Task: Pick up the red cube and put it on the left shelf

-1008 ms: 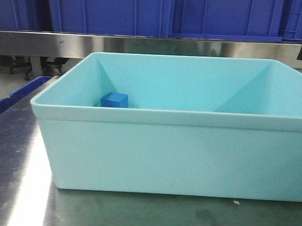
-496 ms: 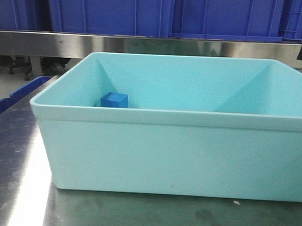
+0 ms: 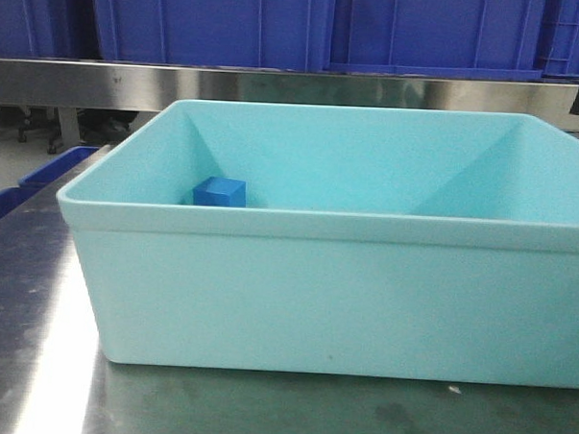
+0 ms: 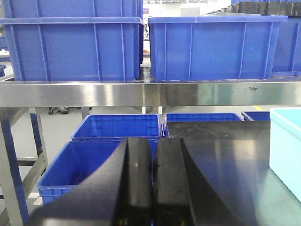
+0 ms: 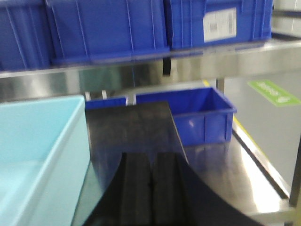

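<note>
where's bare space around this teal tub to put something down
Bare steel table left of the teal tub, out to the table edge, plus a thin strip along its front wall. Inside the tub, everything right of the blue cube looks open. Crowded: the shelf above, packed with blue crates.

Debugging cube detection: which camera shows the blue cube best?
Front view: the blue cube sits inside the teal bin, its base hidden behind the rim. Both wrist views show only a bin edge, no cube.

No legible text: white label (image 5: pixel 220 24) on blue crate (image 5: pixel 188 23), upper right, too blurred; green floor sign (image 5: pixel 273 92) likewise (right wrist view).
</note>
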You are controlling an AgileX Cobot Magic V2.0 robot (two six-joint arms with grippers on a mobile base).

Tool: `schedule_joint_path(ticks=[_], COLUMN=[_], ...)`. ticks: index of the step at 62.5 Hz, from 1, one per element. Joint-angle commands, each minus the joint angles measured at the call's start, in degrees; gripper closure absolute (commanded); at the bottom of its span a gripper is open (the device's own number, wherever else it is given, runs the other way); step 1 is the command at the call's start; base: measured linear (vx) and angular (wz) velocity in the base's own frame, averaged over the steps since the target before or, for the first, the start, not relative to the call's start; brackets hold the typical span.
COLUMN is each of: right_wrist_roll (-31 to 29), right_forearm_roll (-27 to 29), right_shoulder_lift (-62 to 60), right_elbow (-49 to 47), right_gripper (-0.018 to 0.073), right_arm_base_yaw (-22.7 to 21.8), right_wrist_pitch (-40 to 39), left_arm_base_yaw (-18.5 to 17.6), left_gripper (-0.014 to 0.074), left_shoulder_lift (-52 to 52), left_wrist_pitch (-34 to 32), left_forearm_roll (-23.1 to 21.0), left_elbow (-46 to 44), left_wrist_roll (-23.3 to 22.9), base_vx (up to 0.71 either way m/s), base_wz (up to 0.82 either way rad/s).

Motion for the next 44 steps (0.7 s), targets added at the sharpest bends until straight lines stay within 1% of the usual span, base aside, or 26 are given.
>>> schedule_joint_path(ticks=[1,4,14,20,32,44], right_wrist_roll=[-0.34,-0.34,-0.34,-0.34,-0.34,-0.67], right_forearm_roll=[-0.74,-0.74,-0.74,-0.74,0.23,3.21], right_shoulder_lift=[-1.03,-1.03,0.92,3.92,14.39,30.68], right_elbow=[-4.29,-6.69,-16.96,-23.29,-37.75,-55.08], right_gripper=[0.0475,0.0475,0.0475,0.0475,0.0475,0.0475], right_arm_base_yaw=[-0.48,-0.48,0.04,1.64,8.41,17.58], right_wrist_pitch=[-7.74,-6.66,1.64,6.32,20.52,35.24], left_arm_base_yaw=[-0.36,-0.36,-0.36,-0.36,-0.36,-0.36], left_gripper=[0.0506,0.0506,0.0506,0.0506,0.0506,0.0506], left_shoulder_lift=[-0.84,-0.84,-0.84,-0.84,-0.84,-0.84], left_wrist_pitch=[-4.81,-4.81,-4.81,-4.81,-4.81,-4.81], left_forearm_roll=[-0.28,-0.28,-0.28,-0.28,-0.28,-0.28], left_elbow=[1.36,1.36,1.36,1.36,1.36,1.36], left_wrist_roll=[-0.23,-0.23,-0.23,-0.23,-0.23,-0.23], base_vx=[0.00,0.00,0.00,0.00,0.00,0.00], base_wz=[0.00,0.00,0.00,0.00,0.00,0.00])
